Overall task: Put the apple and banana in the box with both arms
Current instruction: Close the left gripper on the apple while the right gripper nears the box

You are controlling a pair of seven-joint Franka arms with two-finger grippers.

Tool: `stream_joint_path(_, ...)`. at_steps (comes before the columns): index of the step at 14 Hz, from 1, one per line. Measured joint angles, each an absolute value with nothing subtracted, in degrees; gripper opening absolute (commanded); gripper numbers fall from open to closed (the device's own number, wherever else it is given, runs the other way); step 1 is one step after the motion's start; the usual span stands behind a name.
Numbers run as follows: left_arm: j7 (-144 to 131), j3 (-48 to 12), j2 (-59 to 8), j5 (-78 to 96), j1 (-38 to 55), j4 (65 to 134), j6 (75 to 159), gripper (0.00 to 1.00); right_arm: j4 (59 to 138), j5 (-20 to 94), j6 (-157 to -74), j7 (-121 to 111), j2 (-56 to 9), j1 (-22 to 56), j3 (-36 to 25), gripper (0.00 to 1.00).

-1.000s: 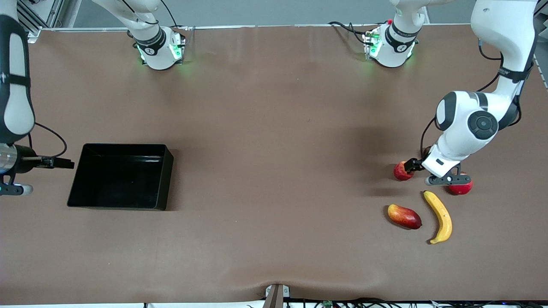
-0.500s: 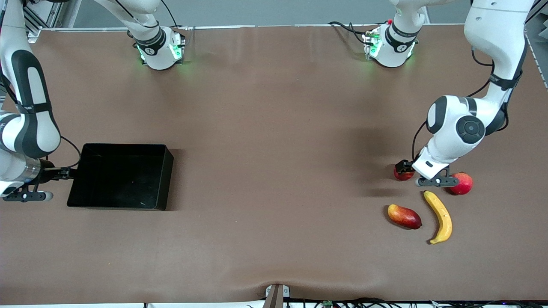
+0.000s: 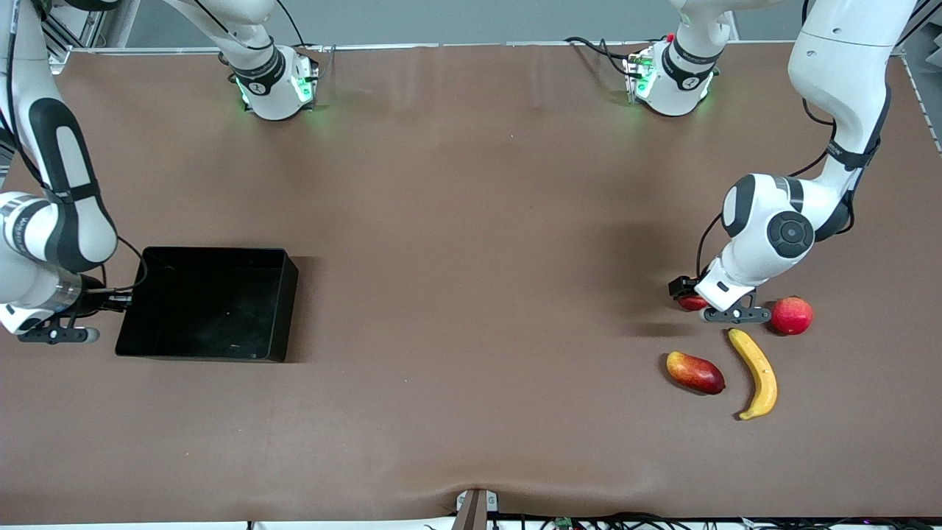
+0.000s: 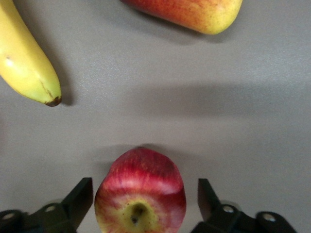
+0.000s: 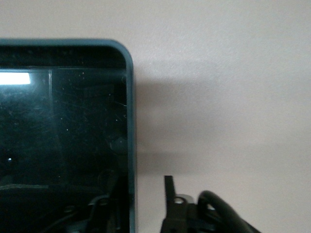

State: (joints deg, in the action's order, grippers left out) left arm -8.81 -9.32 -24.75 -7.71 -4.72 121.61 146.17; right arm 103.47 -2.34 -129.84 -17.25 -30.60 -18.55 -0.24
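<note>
At the left arm's end of the matte brown worktop, the left pincer straddles the small streaked red-and-yellow apple, its black fingers apart, not yet touching the skin. It has moved away from the smooth round red fruit since a second ago. The curved yellow banana and oval mango lie nearer the front camera, unmoved. The right pincer, which has advanced, now straddles the glossy black box's end wall, nearly closed on it.
</note>
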Motion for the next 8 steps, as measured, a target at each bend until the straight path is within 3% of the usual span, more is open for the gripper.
stream_joint_path(1,-8.81,-9.33,-24.74,-7.7,-4.68,121.57,146.17,0.0,103.5,-2.34,-129.84,-18.03,-30.58,-18.55,-0.17,0.0)
stream_joint_path(4,-8.81,-9.33,-24.64,-7.71,-4.64,121.4,146.14,0.0,103.09,-2.29,-128.61,-19.82,-30.41,-18.58,-0.12,0.0)
stream_joint_path(8,-8.81,-9.51,-21.24,-7.7,-4.64,119.38,140.69,0.0,95.75,-0.94,-111.61,-18.55,-30.04,-18.06,0.81,0.0)
